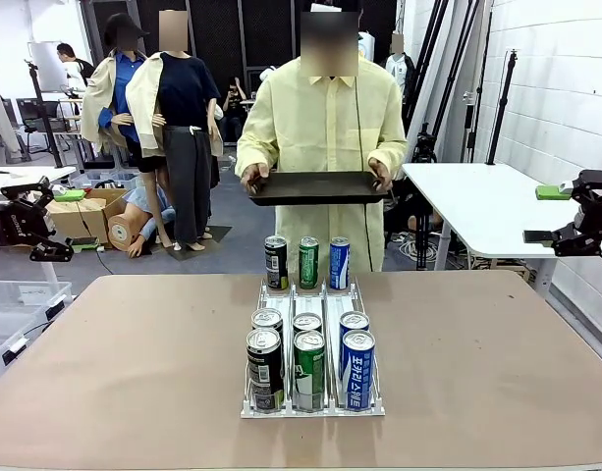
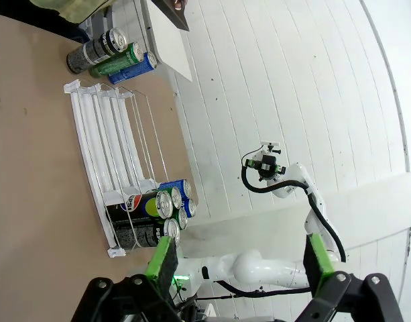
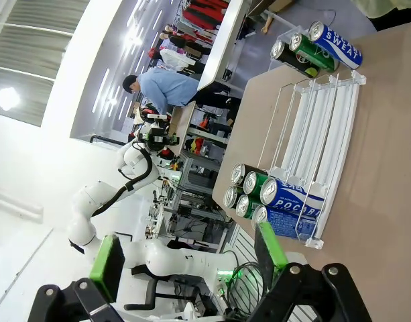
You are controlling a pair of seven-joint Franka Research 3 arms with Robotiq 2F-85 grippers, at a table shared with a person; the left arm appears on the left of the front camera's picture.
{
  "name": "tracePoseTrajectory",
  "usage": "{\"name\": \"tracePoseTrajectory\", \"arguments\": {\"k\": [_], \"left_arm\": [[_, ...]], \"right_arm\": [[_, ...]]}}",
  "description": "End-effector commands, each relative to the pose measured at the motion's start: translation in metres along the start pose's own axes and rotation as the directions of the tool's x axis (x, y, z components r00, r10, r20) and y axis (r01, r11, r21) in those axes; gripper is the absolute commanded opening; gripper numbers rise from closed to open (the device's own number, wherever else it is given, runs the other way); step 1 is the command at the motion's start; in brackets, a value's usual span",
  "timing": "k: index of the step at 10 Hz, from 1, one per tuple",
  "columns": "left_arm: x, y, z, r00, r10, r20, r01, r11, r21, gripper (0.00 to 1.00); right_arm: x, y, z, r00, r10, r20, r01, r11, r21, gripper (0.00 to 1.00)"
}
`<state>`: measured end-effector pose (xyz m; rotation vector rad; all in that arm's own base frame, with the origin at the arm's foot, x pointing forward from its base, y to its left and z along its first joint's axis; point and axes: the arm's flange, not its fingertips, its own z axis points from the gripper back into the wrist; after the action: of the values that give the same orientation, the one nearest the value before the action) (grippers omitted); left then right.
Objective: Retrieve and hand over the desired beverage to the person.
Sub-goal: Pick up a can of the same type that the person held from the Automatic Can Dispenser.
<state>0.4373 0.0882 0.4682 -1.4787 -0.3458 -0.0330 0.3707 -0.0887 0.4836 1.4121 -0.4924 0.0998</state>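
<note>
Beverage cans stand in a white three-lane rack (image 1: 326, 298) at the middle of the table. A black can (image 1: 276, 263), a green can (image 1: 308, 262) and a blue can (image 1: 339, 263) stand at its far end, and several more cans (image 1: 309, 368) fill its near end. Nothing marks out one can as the desired one. Behind the table, the person (image 1: 320, 118) holds a dark tray (image 1: 318, 186) in both hands. My left gripper (image 1: 70, 221) (image 2: 239, 261) hangs open off the table's left side. My right gripper (image 1: 541, 214) (image 3: 192, 258) hangs open off the right side. Neither holds anything.
The brown table (image 1: 134, 343) is bare on both sides of the rack. A white table (image 1: 477, 206) stands at the back right. Clear bins (image 1: 16, 304) and cardboard boxes (image 1: 84, 211) sit on the floor at the left.
</note>
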Motion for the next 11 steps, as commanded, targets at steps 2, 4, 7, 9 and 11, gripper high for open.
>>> {"name": "tracePoseTrajectory", "arguments": {"k": [2,4,7,9,11], "left_arm": [[0.0000,-0.0015,0.0012,1.000,0.007,0.003,-0.007,1.000,-0.002,1.00],[0.0000,-0.0015,0.0012,1.000,0.007,0.003,-0.007,1.000,-0.002,1.00],[0.0000,-0.0015,0.0012,1.000,0.007,0.003,-0.007,1.000,-0.002,1.00],[0.0000,-0.0015,0.0012,1.000,0.007,0.003,-0.007,1.000,-0.002,1.00],[0.0000,-0.0015,0.0012,1.000,0.007,0.003,-0.007,1.000,-0.002,1.00]], "right_arm": [[-0.0004,0.0006,0.0002,1.000,-0.010,-0.005,0.010,1.000,0.010,1.00],[-0.0004,0.0006,0.0002,1.000,-0.010,-0.005,0.010,1.000,0.010,1.00],[-0.0004,0.0006,0.0002,1.000,-0.010,-0.005,0.010,1.000,0.010,1.00],[-0.0004,0.0006,0.0002,1.000,-0.010,-0.005,0.010,1.000,0.010,1.00],[-0.0004,0.0006,0.0002,1.000,-0.010,-0.005,0.010,1.000,0.010,1.00]]}}
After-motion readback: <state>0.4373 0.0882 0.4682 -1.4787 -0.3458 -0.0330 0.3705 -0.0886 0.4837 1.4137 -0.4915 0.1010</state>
